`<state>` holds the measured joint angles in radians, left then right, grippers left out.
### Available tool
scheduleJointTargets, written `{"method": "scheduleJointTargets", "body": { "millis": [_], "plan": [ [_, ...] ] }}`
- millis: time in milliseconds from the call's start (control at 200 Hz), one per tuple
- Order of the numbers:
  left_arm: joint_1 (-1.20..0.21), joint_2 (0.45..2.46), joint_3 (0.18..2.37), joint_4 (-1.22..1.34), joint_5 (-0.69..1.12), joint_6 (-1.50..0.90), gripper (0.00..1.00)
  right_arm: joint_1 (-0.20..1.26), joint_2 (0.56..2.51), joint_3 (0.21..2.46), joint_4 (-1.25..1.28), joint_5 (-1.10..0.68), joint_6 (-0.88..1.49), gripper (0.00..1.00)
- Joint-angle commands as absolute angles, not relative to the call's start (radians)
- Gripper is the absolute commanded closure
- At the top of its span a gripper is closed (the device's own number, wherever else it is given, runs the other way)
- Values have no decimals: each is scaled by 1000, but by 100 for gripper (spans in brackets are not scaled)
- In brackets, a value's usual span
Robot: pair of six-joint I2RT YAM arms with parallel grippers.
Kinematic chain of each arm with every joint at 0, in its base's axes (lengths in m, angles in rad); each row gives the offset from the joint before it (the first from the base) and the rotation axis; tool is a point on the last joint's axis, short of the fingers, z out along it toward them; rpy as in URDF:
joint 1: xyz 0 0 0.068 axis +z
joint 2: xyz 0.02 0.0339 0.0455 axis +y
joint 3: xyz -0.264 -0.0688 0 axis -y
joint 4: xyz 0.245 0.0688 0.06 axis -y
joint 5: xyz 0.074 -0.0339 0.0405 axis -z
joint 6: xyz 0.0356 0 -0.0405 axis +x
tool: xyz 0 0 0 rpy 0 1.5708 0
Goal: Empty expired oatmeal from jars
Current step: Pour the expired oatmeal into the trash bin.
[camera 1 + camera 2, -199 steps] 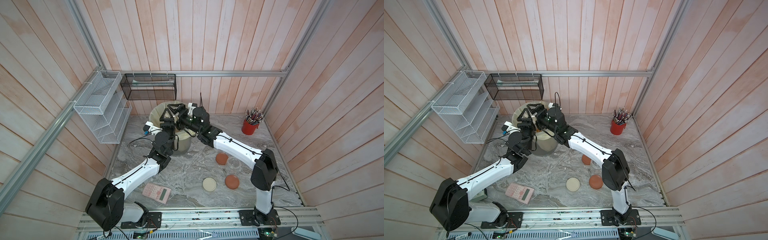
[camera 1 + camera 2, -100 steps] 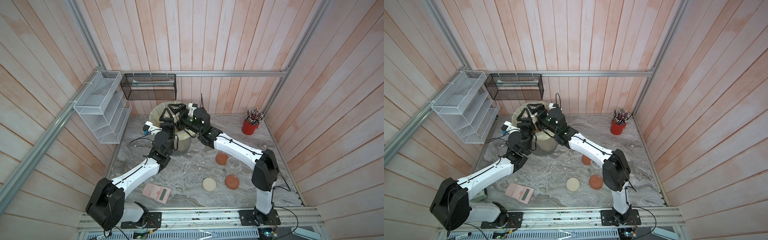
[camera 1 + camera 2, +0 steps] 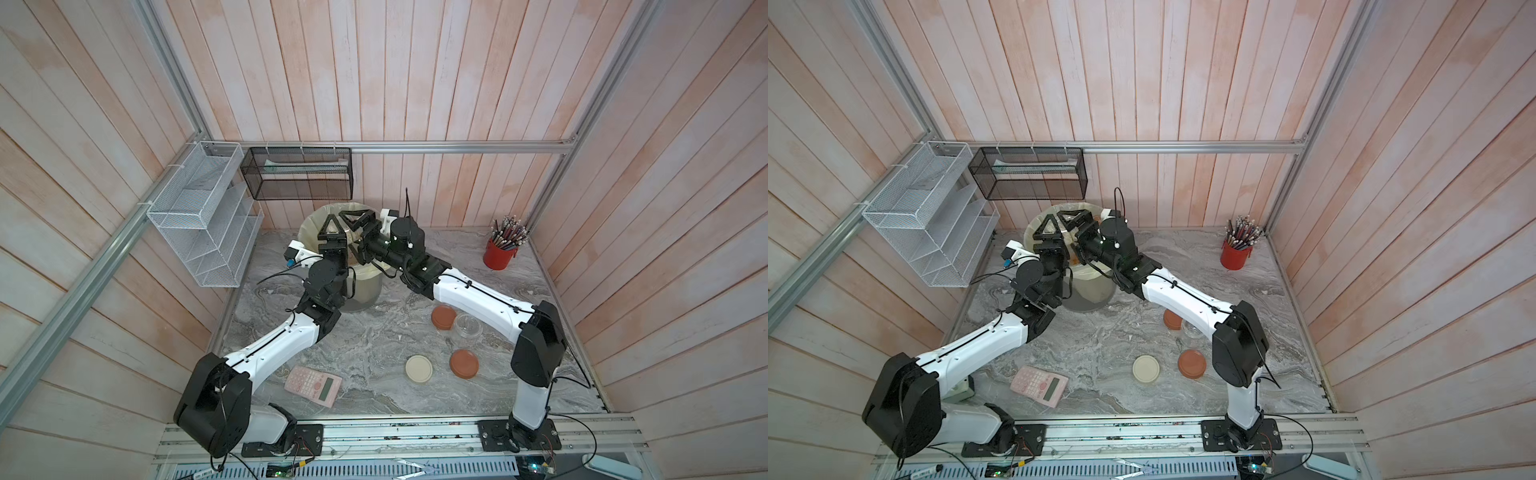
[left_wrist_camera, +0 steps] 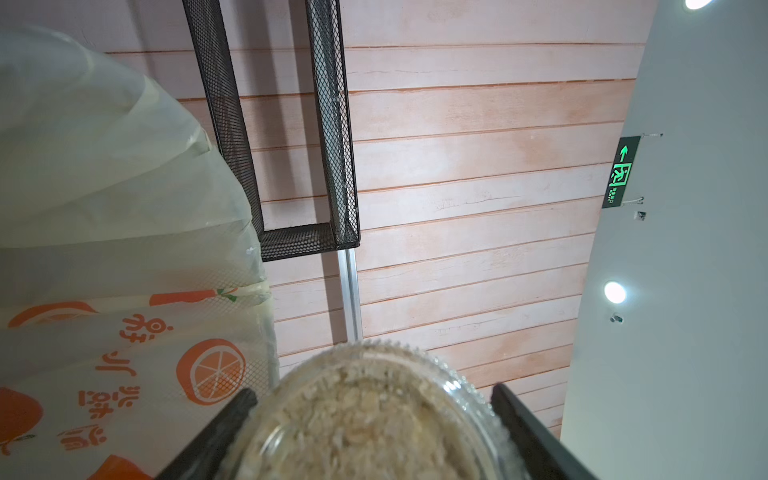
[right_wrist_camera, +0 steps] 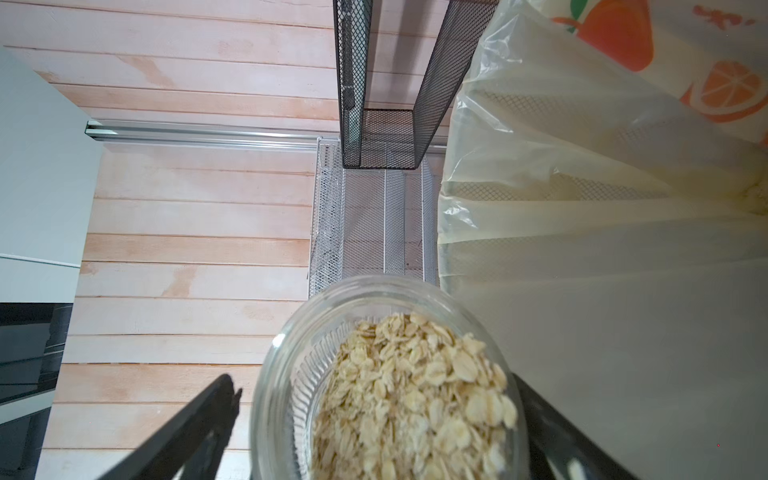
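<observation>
Both grippers hang over the lined bin (image 3: 309, 241) at the back. My left gripper (image 4: 374, 392) is shut on a clear jar (image 4: 469, 399) packed with pale oatmeal (image 4: 357, 419); its fingers (image 4: 232, 415) press both sides. My right gripper (image 5: 372, 382) is shut on a second open jar (image 5: 282, 374), tipped, with oatmeal (image 5: 415, 395) heaped up to its rim on the liner's side. In both top views the left gripper (image 3: 332, 226) and right gripper (image 3: 355, 220) nearly meet above the bin, hiding both held jars. A third jar (image 3: 468, 326), empty, stands on the table.
Two orange lids (image 3: 444, 318) (image 3: 464, 363) and a cream lid (image 3: 419, 369) lie near the empty jar. A pink calculator (image 3: 313, 385) lies front left, a red pencil cup (image 3: 498, 257) back right. A black mesh basket (image 3: 297, 178) and white wire rack (image 3: 203, 220) hang close above the bin.
The right wrist has shifted very slightly over the bin. The left arm has also shifted very slightly.
</observation>
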<state>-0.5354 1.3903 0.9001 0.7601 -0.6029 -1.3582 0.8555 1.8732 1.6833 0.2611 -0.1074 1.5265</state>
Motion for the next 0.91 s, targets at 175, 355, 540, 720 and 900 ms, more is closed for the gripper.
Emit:
{"method": "scheduleJointTargets", "body": {
  "millis": [175,355,540,720,900],
  "plan": [
    [-523,1425,945,747,-604,-1338,97,856,1812,1641,281,-115,1536,2],
    [-521,1431,954,749,-607,-1336,97,854,1805,1635,274,-118,1532,2],
    [-520,1430,959,750,-609,-1331,97,851,1789,1634,246,-107,1508,2],
    [-516,1434,980,747,-606,-1317,97,851,1771,1632,211,-84,1489,2],
    [-517,1437,992,756,-604,-1286,97,852,1753,1616,194,-84,1484,2]
  ]
}}
